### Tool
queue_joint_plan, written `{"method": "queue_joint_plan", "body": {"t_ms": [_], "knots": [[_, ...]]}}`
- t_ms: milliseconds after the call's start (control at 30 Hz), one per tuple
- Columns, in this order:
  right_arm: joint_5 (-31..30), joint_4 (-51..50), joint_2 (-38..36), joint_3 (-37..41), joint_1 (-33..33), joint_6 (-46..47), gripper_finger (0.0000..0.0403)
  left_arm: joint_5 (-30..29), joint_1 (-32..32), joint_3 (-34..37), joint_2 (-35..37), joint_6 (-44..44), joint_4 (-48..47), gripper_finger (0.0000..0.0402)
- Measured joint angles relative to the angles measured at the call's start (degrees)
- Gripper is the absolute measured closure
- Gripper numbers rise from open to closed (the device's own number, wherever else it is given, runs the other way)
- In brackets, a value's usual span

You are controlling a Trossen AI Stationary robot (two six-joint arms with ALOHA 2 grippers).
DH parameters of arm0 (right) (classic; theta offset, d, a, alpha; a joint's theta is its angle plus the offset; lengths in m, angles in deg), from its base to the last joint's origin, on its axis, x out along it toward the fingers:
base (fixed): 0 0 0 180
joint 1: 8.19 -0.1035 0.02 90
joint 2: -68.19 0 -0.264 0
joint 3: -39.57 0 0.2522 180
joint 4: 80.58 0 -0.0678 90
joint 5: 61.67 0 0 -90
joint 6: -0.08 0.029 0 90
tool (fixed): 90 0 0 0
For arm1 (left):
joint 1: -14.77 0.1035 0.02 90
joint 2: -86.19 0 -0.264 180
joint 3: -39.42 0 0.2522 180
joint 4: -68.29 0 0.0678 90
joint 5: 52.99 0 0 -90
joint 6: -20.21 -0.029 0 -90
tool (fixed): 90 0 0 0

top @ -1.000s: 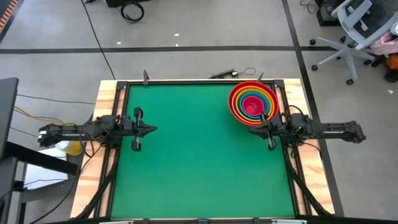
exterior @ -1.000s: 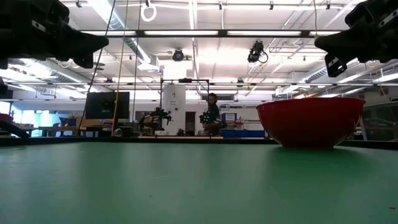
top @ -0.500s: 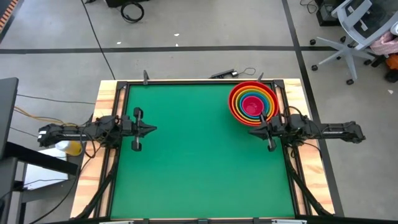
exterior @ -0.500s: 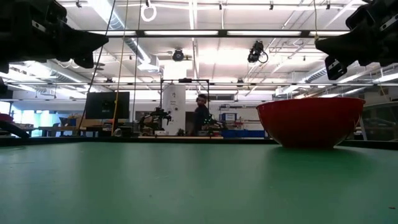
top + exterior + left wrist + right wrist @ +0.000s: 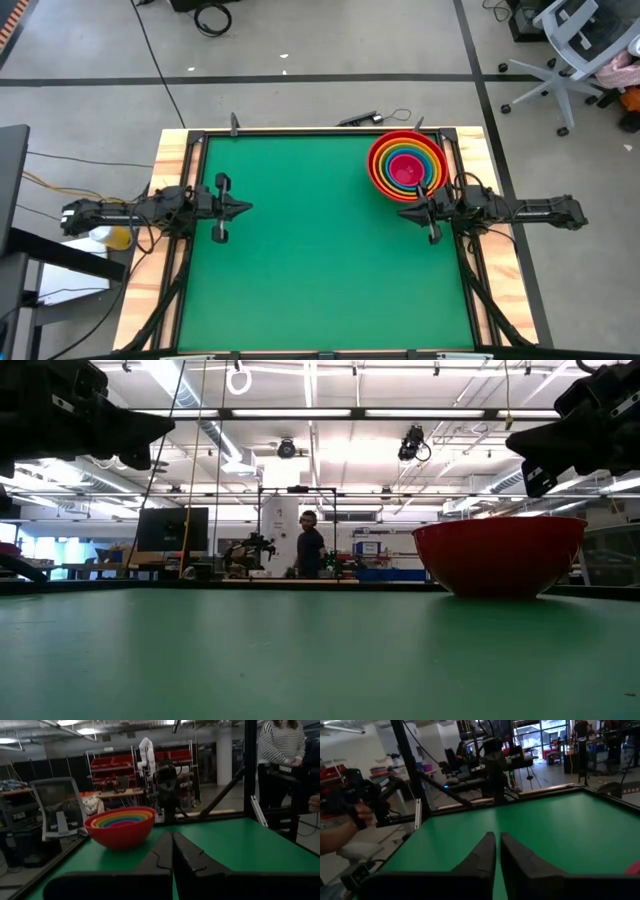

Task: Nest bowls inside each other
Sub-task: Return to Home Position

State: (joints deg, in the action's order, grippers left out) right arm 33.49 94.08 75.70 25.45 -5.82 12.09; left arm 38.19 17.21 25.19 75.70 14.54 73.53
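The bowls (image 5: 406,165) stand nested in one stack at the table's far right: red outermost, then orange, yellow-green, light blue, and magenta-pink in the middle. The red bowl (image 5: 500,555) rests by its base on the green mat. The stack also shows in the left wrist view (image 5: 120,825). My left gripper (image 5: 245,208) hovers shut at the table's left edge, pointing level toward the right (image 5: 173,840). My right gripper (image 5: 403,211) hovers shut just near of the stack at the right edge, pointing left (image 5: 496,840), touching nothing.
Bare green mat (image 5: 310,240) spreads between the two arms. A black frame and wooden border (image 5: 175,150) rim the table. A person's hand (image 5: 340,830) shows beyond the near edge, a person in a striped top (image 5: 282,745) beyond the same edge.
My right gripper has dipped slightly; neither the left gripper nor the bowl stack has visibly moved. A person far behind the table has walked toward the left in the low view.
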Motion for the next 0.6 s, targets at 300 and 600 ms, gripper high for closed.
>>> {"method": "queue_joint_plan", "body": {"t_ms": [300, 600], "knots": [[0.0, 0.1, 0.0, 0.0, 0.0, 1.3, 0.0337, 0.0, 0.0, 0.0, 0.0, 1.0, -1.2, 0.0400], [0.0, 0.1, 0.0, 0.0, 0.0, 1.4, 0.0338, 0.0, 0.0, 0.0, 0.0, 1.0, -1.2, 0.0399]]}}
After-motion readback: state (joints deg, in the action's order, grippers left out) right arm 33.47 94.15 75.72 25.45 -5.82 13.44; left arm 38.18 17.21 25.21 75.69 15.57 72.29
